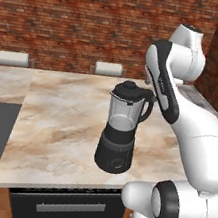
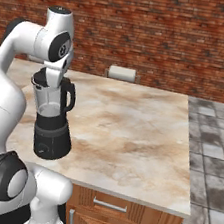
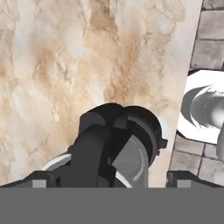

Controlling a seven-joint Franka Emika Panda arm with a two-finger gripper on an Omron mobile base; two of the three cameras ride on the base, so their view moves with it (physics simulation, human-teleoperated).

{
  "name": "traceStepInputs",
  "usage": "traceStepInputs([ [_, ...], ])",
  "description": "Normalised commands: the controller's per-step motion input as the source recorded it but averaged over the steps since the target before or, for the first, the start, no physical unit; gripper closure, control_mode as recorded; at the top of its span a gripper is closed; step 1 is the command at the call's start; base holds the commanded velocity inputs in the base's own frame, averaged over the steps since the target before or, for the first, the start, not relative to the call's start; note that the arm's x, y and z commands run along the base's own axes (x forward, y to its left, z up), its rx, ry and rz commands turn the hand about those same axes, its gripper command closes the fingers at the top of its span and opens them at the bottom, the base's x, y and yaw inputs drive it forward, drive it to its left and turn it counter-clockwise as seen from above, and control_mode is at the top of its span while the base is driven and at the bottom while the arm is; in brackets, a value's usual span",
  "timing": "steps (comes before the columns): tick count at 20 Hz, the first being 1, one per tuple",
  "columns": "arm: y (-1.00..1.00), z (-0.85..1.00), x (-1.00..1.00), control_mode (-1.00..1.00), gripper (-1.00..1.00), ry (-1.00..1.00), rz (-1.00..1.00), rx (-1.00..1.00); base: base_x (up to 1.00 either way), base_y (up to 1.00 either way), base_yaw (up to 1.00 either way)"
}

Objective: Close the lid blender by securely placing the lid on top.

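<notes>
Black lid [image 1: 129,89] sits on the clear jar of the blender [image 1: 121,128], which stands on the marble surface [image 1: 63,123] near its front edge. Above it the tool [image 3: 111,177] is spread wide, holding nothing. Best next: rise straight up, without nudging the lid.

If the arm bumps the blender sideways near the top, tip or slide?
Probably tips: the blender is tall on a narrow tapered base. The side handle likely shifts weight off-centre. The lid on the jar mouth looks small and might pop off. The counter looks smooth, so some sliding is possible.
</notes>
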Motion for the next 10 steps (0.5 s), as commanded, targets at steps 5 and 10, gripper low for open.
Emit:
traceStepInputs([
  [5,0.00,-0.01,-0.29,-1.00,-1.00,-0.03,0.03,0.00,0.00,0.00,0.00],
  [10,0.00,0.25,-0.59,-1.00,-1.00,-0.16,0.01,0.00,0.00,0.00,0.00],
])
